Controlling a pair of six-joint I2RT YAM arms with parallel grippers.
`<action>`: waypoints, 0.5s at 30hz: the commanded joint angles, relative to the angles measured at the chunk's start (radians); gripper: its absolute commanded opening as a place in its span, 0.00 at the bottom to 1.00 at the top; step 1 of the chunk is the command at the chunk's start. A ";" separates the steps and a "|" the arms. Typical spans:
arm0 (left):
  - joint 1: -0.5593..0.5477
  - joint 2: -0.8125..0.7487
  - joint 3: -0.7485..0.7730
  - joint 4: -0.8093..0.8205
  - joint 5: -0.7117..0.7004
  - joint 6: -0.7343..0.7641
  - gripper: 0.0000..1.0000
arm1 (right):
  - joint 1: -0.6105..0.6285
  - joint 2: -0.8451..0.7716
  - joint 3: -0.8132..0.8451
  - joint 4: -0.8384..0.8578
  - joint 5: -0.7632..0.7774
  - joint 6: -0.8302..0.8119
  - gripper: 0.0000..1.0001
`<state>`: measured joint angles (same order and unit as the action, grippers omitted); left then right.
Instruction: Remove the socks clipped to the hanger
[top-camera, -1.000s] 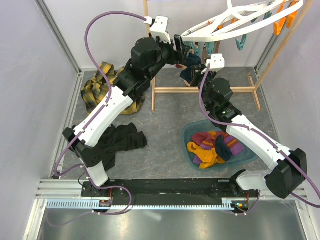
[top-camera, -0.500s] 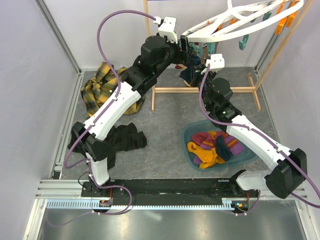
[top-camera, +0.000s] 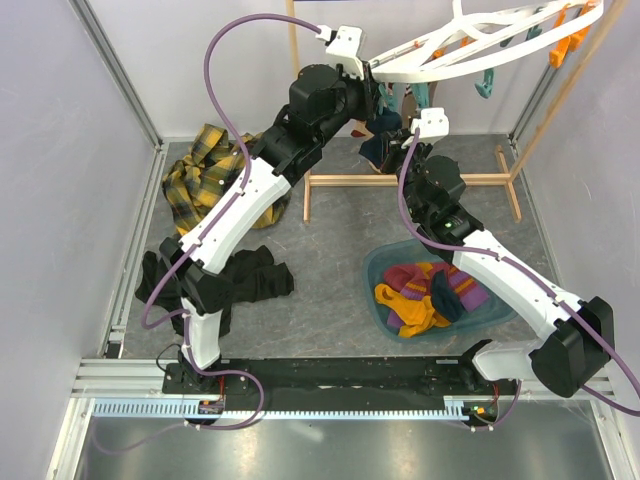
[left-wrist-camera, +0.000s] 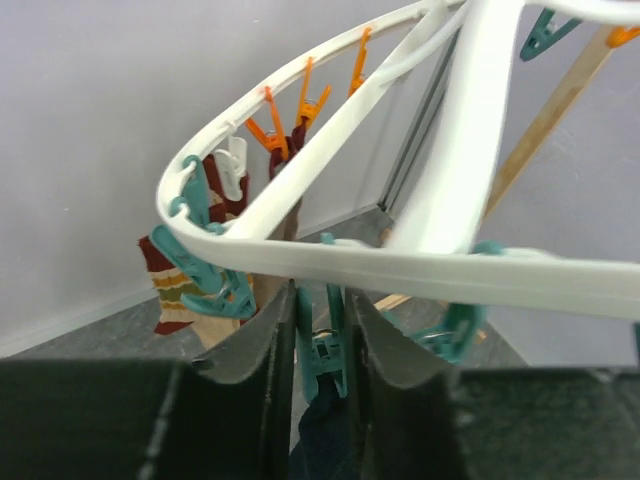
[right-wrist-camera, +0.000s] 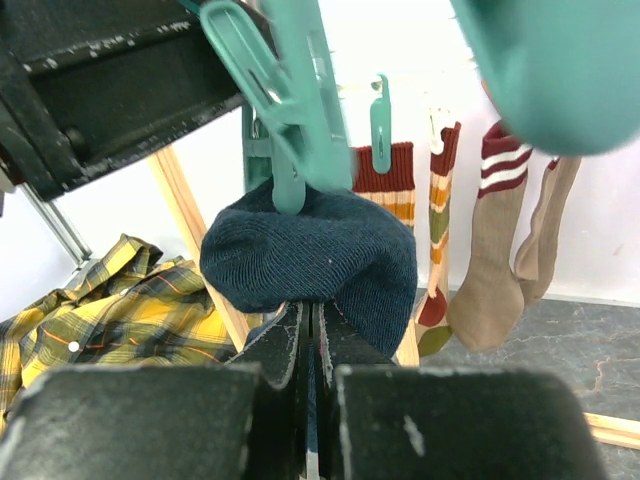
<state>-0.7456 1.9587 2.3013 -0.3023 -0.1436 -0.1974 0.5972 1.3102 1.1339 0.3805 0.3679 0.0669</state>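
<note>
— Where's the left hand (left-wrist-camera: 320, 345)?
— Up under the white hanger (left-wrist-camera: 480, 270), fingers narrowed around a teal clip (left-wrist-camera: 322, 365). It is pinching it, I think, though the contact is hard to see.
— And the right hand (right-wrist-camera: 310, 345)?
— Closed on the middle of the navy sock (right-wrist-camera: 310, 255), which hangs clipped to the hanger. Striped socks (right-wrist-camera: 385, 185) hang behind it.
</note>
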 joint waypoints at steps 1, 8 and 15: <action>0.005 0.008 0.049 0.043 0.025 0.012 0.10 | -0.007 -0.019 0.021 0.026 -0.015 0.002 0.00; 0.005 0.000 0.038 0.043 0.041 -0.004 0.02 | -0.005 -0.040 0.004 -0.020 -0.003 0.016 0.00; 0.005 -0.007 0.032 0.043 0.045 -0.008 0.02 | -0.007 -0.140 -0.083 -0.181 0.031 0.060 0.00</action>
<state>-0.7433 1.9594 2.3051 -0.2901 -0.1200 -0.1955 0.5926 1.2510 1.0966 0.2901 0.3779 0.0837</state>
